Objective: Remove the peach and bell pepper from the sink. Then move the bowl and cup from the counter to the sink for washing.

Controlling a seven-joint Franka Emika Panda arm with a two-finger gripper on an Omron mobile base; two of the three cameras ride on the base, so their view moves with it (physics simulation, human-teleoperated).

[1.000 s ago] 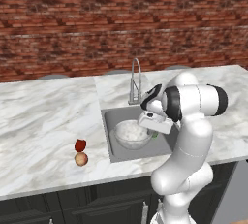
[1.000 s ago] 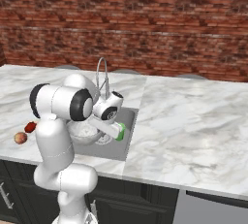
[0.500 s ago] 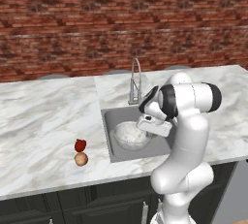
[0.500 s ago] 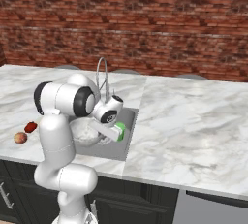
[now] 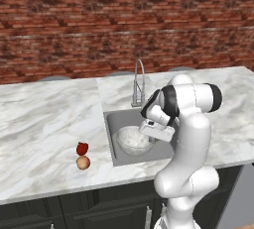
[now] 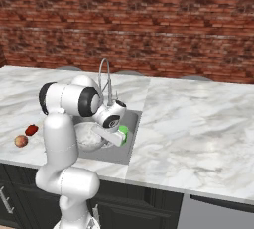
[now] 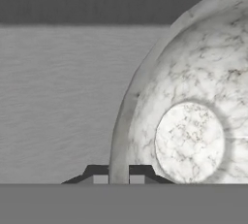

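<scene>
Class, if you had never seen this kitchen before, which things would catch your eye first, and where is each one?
The white arm bends low over the sink, its gripper shut on the rim of the big mottled bowl inside. A green cup sits in the basin beside it. The bell pepper and peach lie on the counter.

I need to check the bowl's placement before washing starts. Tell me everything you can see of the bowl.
The bowl is wide and round, silvery-grey outside with a mottled, marble-like whitish inside and a flat round bottom. It sits upright in the sink, toward its front and beside a basin wall. In the hand view the gripper is shut on its rim, one finger either side. The green cup shows just right of it, behind the hand; whether they touch cannot be told.
</scene>
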